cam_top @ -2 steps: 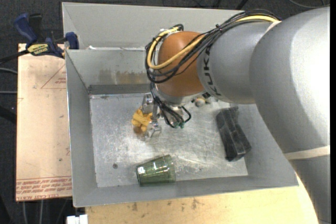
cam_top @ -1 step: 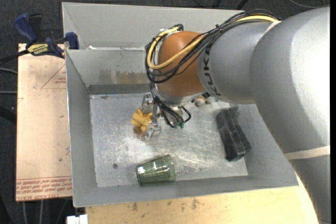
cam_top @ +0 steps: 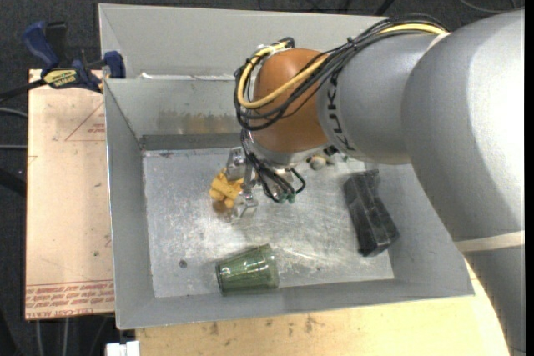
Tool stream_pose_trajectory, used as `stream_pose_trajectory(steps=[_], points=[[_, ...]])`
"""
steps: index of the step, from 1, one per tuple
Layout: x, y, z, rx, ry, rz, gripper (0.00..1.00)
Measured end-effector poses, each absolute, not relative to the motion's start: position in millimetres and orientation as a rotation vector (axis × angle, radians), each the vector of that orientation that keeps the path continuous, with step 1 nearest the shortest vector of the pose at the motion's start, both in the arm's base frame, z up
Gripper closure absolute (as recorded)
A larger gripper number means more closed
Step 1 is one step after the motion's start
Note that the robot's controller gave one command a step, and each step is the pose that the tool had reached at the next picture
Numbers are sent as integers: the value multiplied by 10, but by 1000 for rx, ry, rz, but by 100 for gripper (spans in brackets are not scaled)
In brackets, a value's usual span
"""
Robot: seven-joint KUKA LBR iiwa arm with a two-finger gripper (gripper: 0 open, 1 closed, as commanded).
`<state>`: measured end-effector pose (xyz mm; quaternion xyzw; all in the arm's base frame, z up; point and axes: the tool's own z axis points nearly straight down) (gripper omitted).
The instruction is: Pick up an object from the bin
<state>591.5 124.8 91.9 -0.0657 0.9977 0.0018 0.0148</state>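
Grey arm [cam_top: 434,96], yellow toy [cam_top: 222,189] beside jaws

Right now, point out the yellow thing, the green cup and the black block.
Yellow thing [cam_top: 222,191]: camera view, its middle.
Green cup [cam_top: 248,270]: camera view, its side wall.
Black block [cam_top: 370,215]: camera view, its top face.

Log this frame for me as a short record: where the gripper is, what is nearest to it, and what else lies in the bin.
gripper: down near the floor of the bin, towards the back, left of centre in the view
nearest thing: small yellow lumpy object, right against the gripper
held: cannot tell
other things: green see-through cup on its side near the front wall; dark oblong block on the view's right
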Motion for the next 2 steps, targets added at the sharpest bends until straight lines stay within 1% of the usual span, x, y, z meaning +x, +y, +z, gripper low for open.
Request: stream_pose_trajectory(steps=[2], points=[[6241, 1067, 913, -564, 3067, 15, 100]])
